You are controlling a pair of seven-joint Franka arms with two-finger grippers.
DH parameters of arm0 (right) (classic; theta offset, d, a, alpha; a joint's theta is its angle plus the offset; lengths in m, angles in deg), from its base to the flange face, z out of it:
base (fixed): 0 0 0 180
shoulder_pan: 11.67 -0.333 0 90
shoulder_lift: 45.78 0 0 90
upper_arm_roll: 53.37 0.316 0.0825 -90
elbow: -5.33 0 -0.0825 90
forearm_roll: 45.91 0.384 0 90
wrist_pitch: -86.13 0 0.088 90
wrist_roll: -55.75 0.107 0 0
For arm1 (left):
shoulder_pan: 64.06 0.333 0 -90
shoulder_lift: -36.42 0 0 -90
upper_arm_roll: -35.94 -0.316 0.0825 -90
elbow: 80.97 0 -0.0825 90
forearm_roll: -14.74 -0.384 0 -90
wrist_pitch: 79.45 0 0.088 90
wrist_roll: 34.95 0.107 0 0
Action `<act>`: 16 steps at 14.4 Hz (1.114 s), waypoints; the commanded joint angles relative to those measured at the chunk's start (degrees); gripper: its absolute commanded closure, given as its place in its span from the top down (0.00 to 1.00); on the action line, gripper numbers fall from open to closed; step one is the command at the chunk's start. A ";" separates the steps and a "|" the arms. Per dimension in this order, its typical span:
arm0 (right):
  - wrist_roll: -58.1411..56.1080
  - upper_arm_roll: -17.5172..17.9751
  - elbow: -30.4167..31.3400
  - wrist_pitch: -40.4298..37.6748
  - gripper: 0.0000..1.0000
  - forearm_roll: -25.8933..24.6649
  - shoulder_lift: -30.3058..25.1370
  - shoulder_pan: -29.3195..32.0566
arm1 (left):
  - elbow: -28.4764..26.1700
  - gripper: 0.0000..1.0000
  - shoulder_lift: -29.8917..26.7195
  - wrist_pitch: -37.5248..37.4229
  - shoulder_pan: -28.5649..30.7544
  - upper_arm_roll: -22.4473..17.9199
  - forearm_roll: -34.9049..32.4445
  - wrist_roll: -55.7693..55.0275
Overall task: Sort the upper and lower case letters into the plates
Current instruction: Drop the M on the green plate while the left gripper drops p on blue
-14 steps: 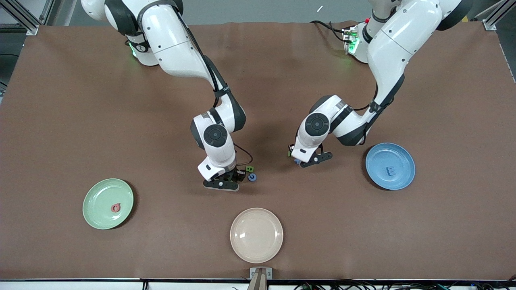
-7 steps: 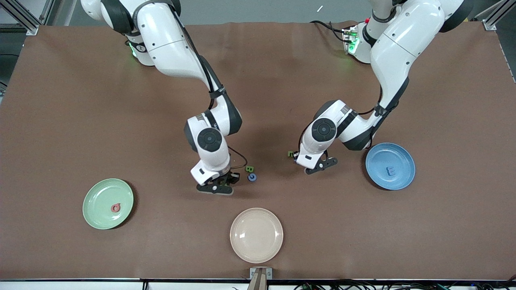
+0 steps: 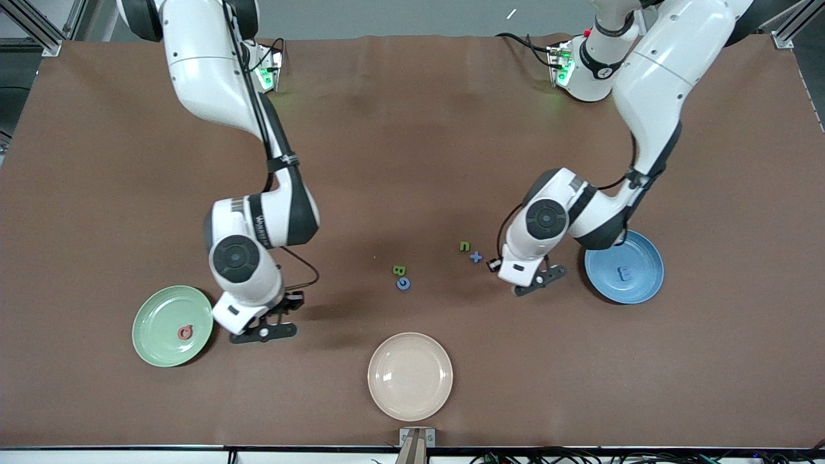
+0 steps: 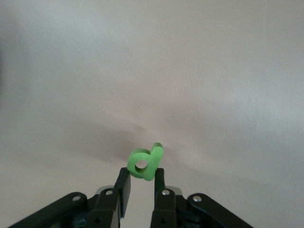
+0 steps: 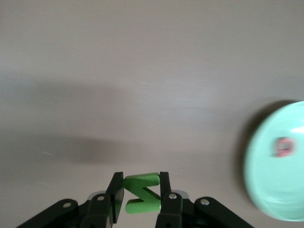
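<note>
My right gripper [image 3: 293, 299] is shut on a green N [image 5: 141, 192], well above the table beside the pale green plate [image 3: 161, 316], which holds a pink Q [image 3: 185, 332]. That plate [image 5: 280, 161] also shows in the right wrist view. My left gripper [image 3: 495, 264] is shut on a green P [image 4: 145, 164], above the table between the loose letters and the sky blue plate [image 3: 638, 251], which holds a blue E [image 3: 624, 274]. A green B [image 3: 399, 270], a blue G [image 3: 403, 283], a green n [image 3: 465, 246] and a blue plus sign [image 3: 475, 257] lie mid-table.
A cream-beige plate [image 3: 410, 376] sits nearer the front camera than the loose letters, close to the table's front edge. Both arms reach down over the brown table mat.
My right gripper has swung from beside the B and G toward the green plate, carrying the N. My left gripper has moved from the n and plus sign toward the blue plate with the P.
</note>
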State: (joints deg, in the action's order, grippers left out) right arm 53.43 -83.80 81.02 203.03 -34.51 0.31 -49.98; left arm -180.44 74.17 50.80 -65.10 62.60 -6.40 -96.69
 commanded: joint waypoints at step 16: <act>-27.86 3.01 5.52 6.16 1.00 0.91 1.36 15.91 | -1.01 1.00 -3.40 -14.15 17.49 8.21 0.83 11.41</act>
State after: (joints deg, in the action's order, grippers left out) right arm 22.96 -81.28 85.47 210.30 -34.32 3.29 -32.25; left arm -184.41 70.17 37.35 -45.74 68.00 -6.12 -80.21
